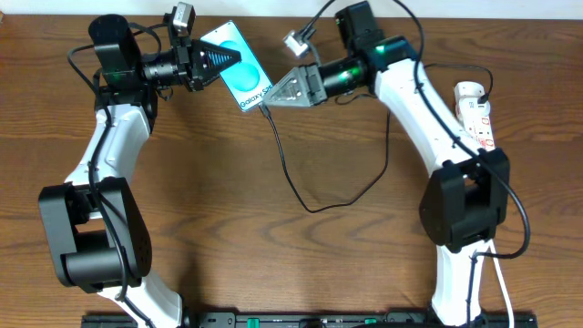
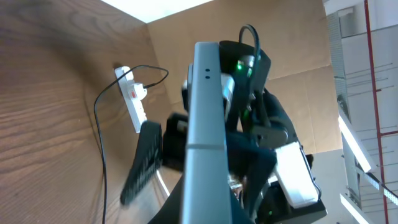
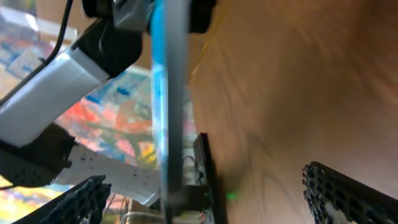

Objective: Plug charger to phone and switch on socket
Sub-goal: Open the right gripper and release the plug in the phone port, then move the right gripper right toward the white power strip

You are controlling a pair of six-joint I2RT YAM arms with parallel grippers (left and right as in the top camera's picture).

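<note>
We clamp phone [image 1: 241, 77] in left gripper [image 1: 208, 62] to steady it; right gripper [image 1: 278, 91], jaws apart, sits at phone's end where charger [image 1: 291, 173] meets it.

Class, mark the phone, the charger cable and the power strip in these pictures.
phone [image 1: 240, 75]: overhead view, on its turquoise screen.
charger cable [image 1: 311, 210]: overhead view, on the lowest bend of its loop.
power strip [image 1: 475, 107]: overhead view, on its white top face.
</note>
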